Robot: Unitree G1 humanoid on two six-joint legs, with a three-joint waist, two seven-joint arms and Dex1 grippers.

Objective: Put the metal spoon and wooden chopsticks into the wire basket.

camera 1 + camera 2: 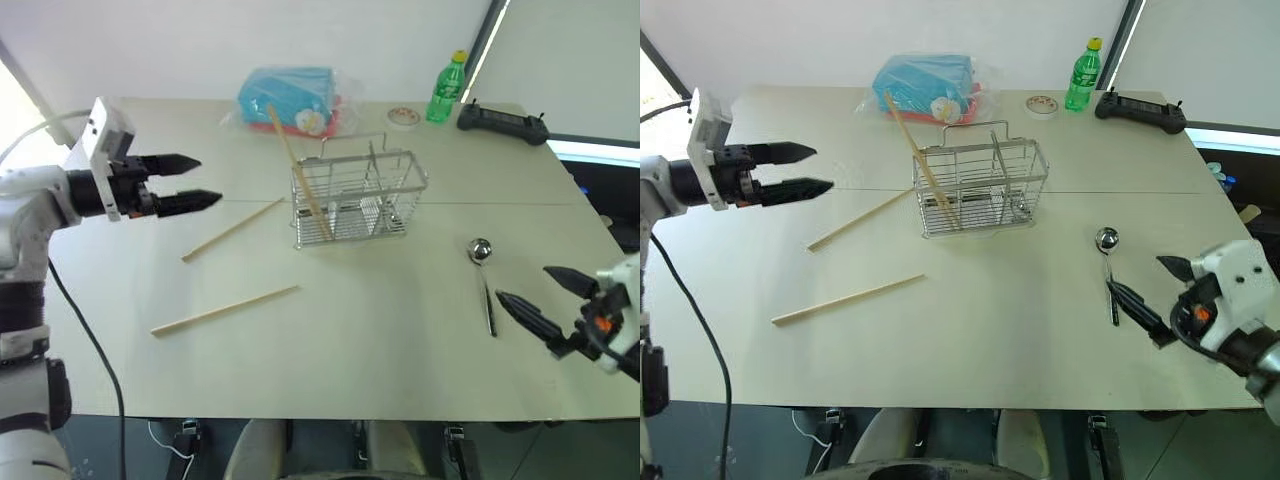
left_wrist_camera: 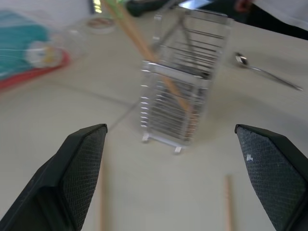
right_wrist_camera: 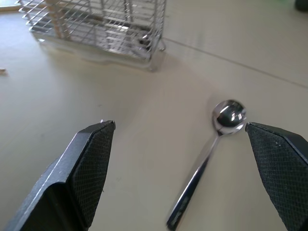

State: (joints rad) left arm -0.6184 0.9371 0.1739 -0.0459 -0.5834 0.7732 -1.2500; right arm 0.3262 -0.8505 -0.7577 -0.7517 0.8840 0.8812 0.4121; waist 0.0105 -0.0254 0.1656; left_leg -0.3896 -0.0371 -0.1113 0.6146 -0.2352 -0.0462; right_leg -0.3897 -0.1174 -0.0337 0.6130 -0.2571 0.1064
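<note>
We see the wire basket (image 1: 358, 198) standing upright near the middle of the desk (image 1: 380, 340), a small rectangular cage of shiny silver grid with inner dividers and a thin wire handle on top. One of the wooden chopsticks (image 1: 298, 172) already stands in its left compartment, a plain pale tan stick leaning back and to the left, its upper end rising well above the rim. Two more chopsticks lie flat on the desk to the left of the basket: one (image 1: 233, 229) slants just beside the basket's left end, the other (image 1: 225, 310) lies nearer the front edge, apart from the first.

The metal spoon (image 1: 484, 282) lies flat to the right of the basket, well apart from it, its round polished bowl toward the basket side and its long thin handle running toward the front edge.

Our left pincer (image 1: 192, 181) hovers above the desk to the left of the basket, its two black tapered fingers spread wide with nothing between them; their inner pads (image 2: 82, 178) show a fine cross-hatched texture. Our right pincer (image 1: 545, 295) hangs near the spoon's handle, also spread wide and empty.

At the far edge we find a blue packet in clear plastic (image 1: 290, 98), a small round lid (image 1: 404, 117), a green bottle with a yellow cap (image 1: 447, 89) and a black controller (image 1: 502, 122).
</note>
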